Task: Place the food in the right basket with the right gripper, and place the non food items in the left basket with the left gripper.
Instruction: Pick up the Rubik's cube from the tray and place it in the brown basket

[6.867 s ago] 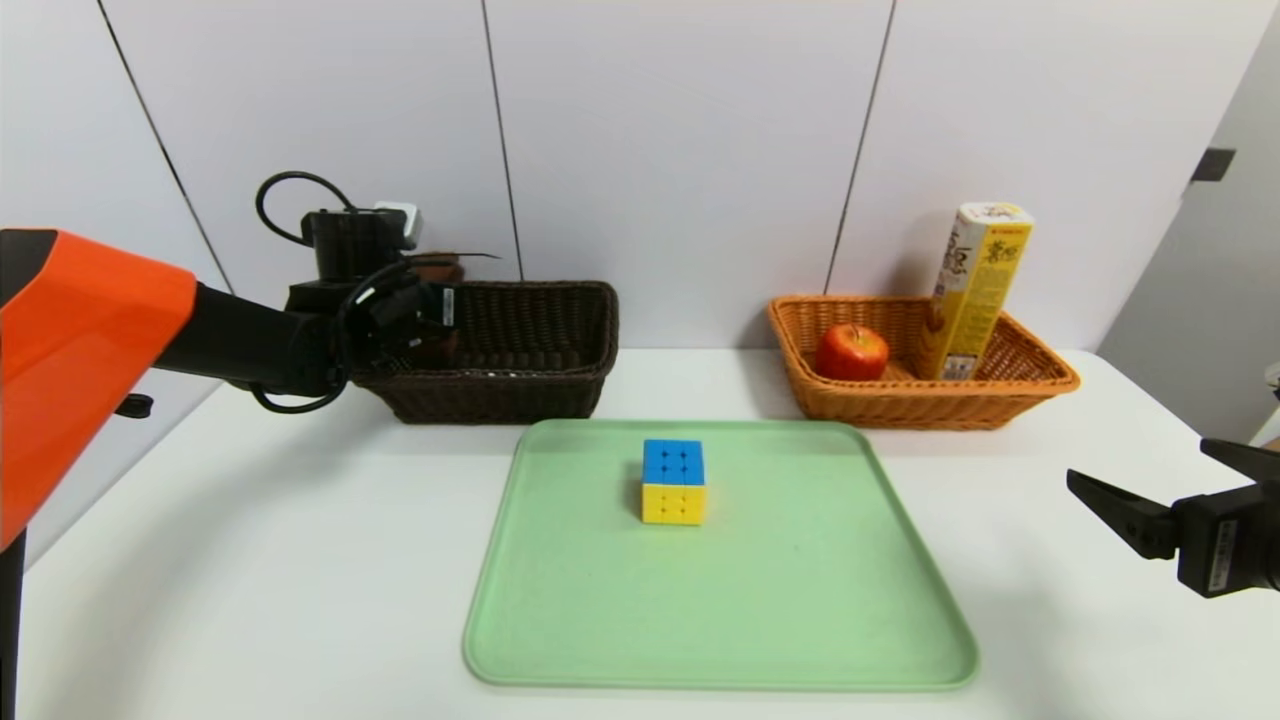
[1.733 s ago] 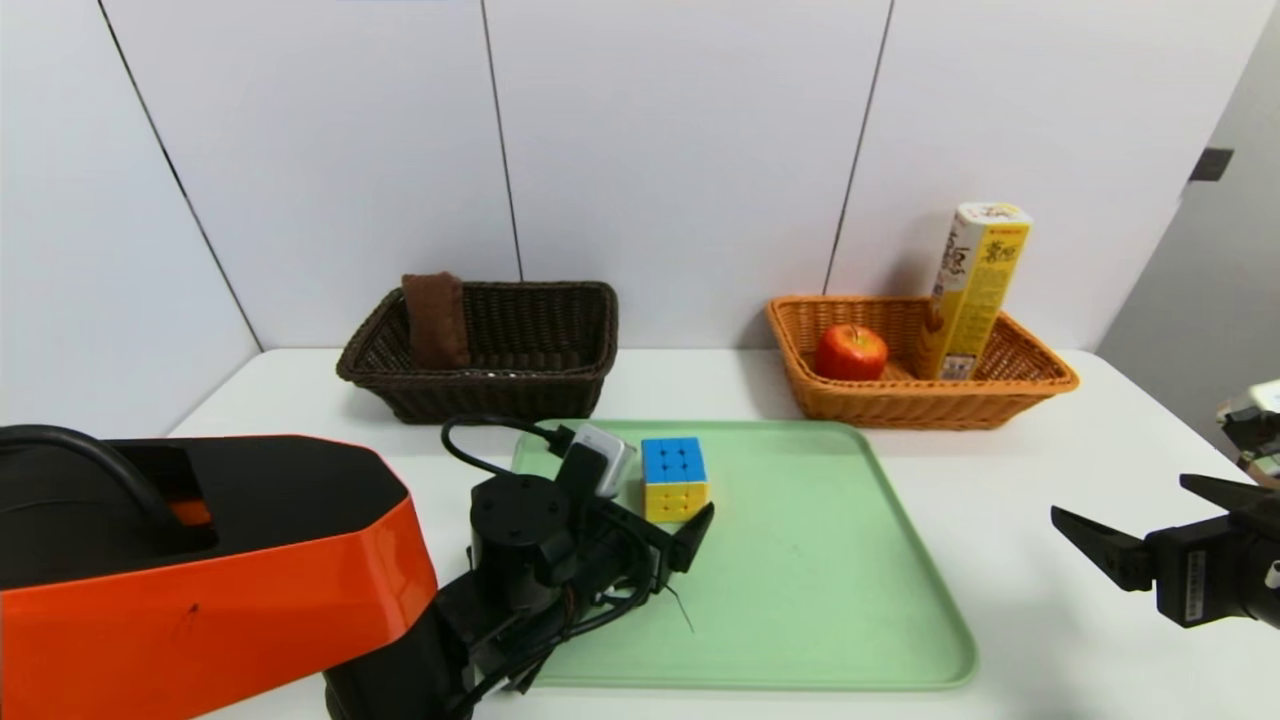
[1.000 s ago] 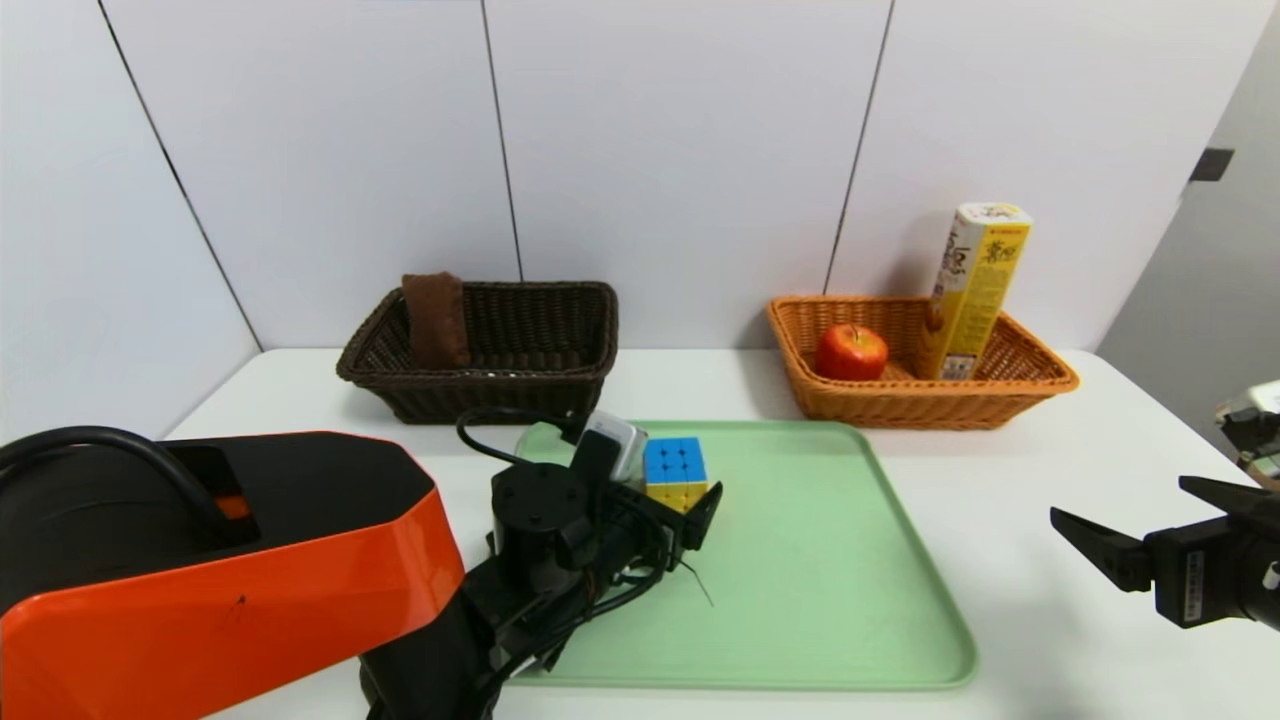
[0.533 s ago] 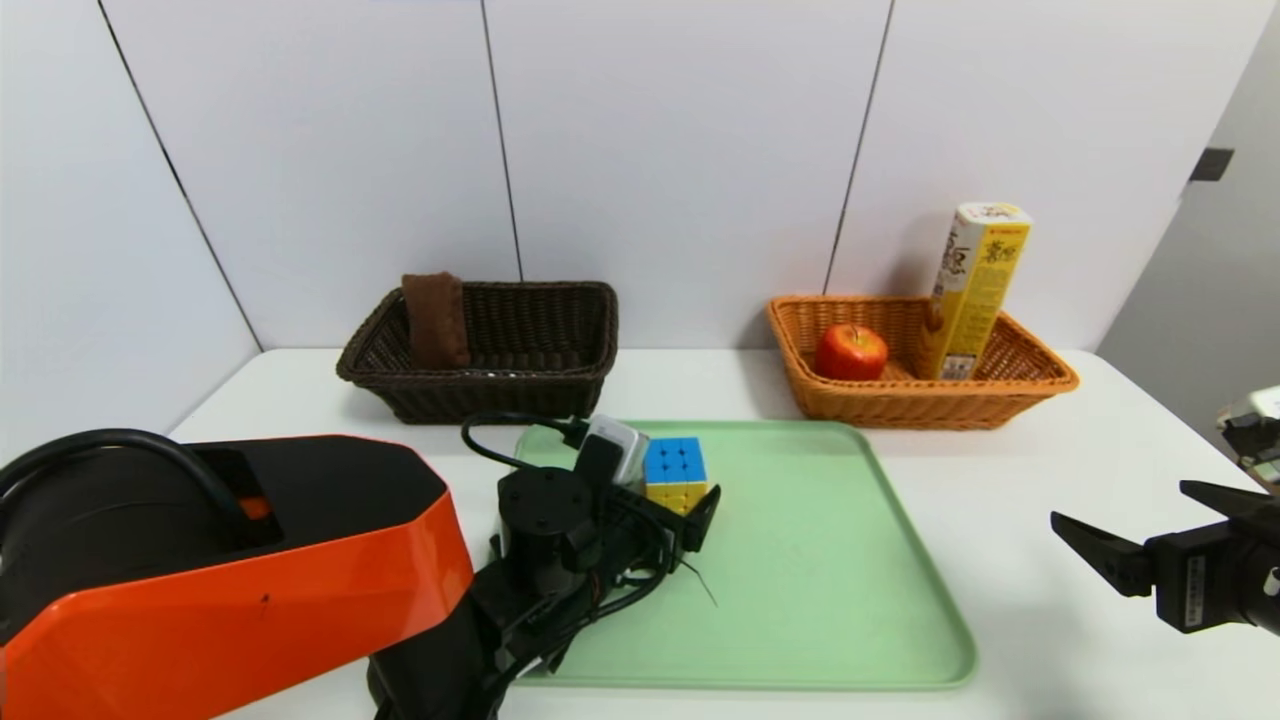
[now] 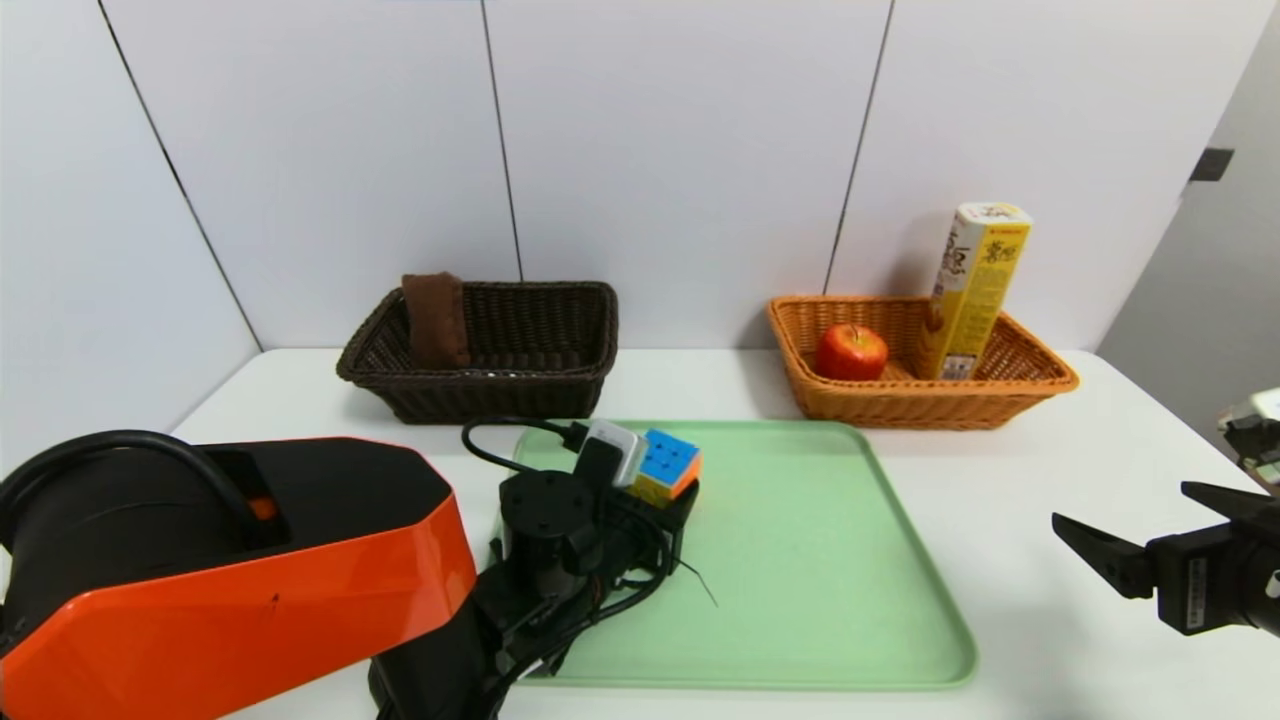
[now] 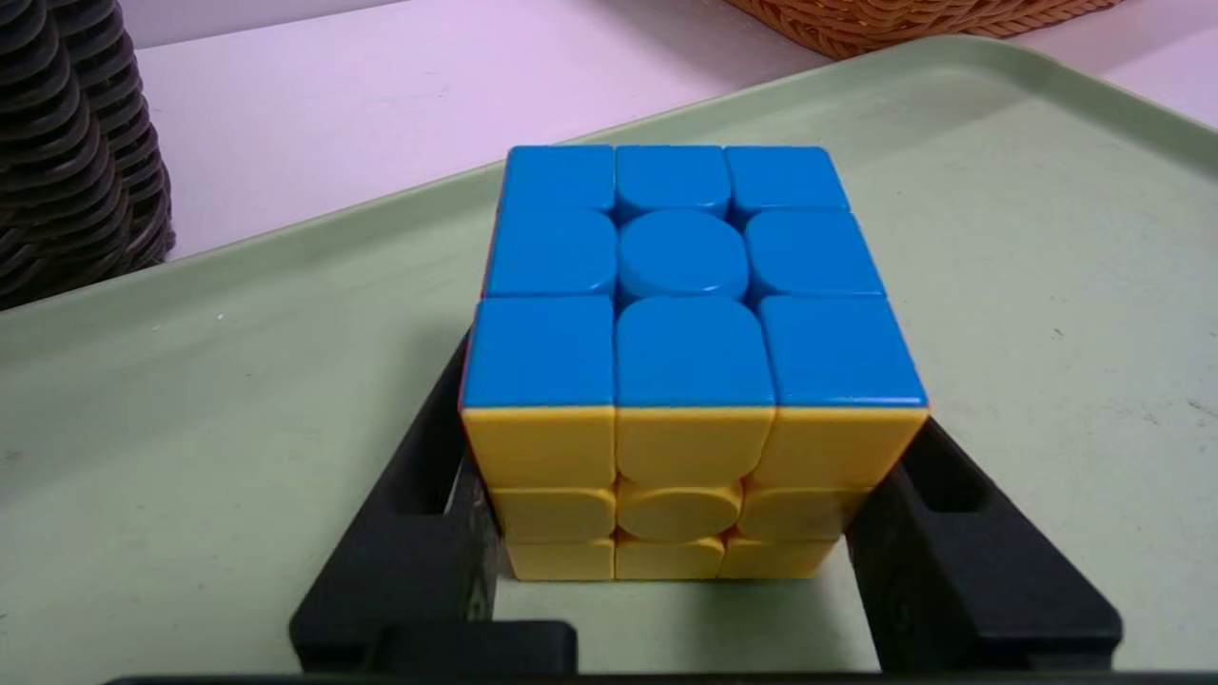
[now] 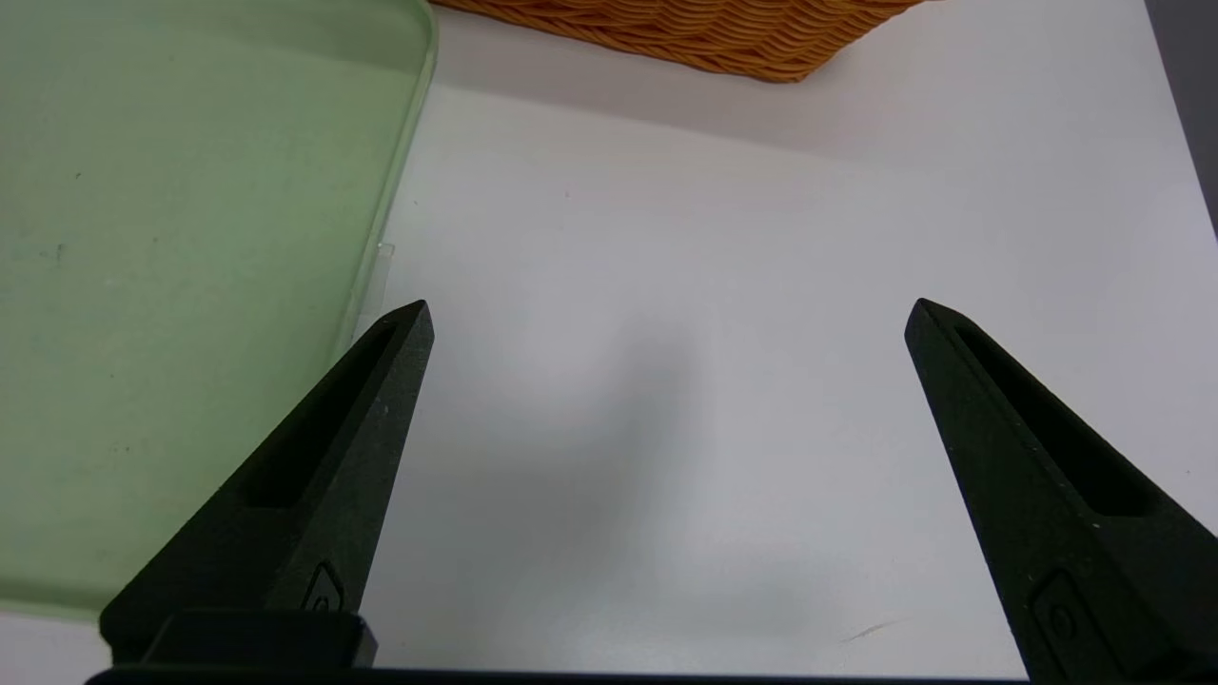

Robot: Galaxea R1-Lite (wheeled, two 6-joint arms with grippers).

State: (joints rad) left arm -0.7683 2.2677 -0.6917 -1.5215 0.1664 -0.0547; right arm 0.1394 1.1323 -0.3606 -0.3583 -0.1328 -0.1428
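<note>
Both fingers of my left gripper (image 6: 680, 533) are pressed against opposite sides of the puzzle cube (image 6: 685, 352), so I read it as clamped on the cube. From the left wrist view the cube shows a blue face on top and a yellow face toward the camera, with the black fingers (image 6: 419, 552) hugging its flanks over the green tray (image 6: 190, 428). From the head view I see the cube (image 5: 668, 464) turned a little but level, at the far left part of the tray (image 5: 800, 600), with the left gripper (image 5: 672, 492) beneath and around it; I cannot tell whether the cube is touching the tray.

My right gripper (image 7: 666, 381) is parked with its fingers spread wide and nothing between them, hanging over the white table (image 7: 714, 238) just beside the tray's right edge.

At the back left I see the dark brown wicker basket (image 5: 520, 395) with a brown cloth bundle (image 5: 435, 320) standing in its left corner. At the back right, the orange wicker basket (image 5: 900, 405) holds the red apple (image 5: 851, 352) and the tall yellow-and-white snack box (image 5: 972, 290), which leans upright against the far side.
</note>
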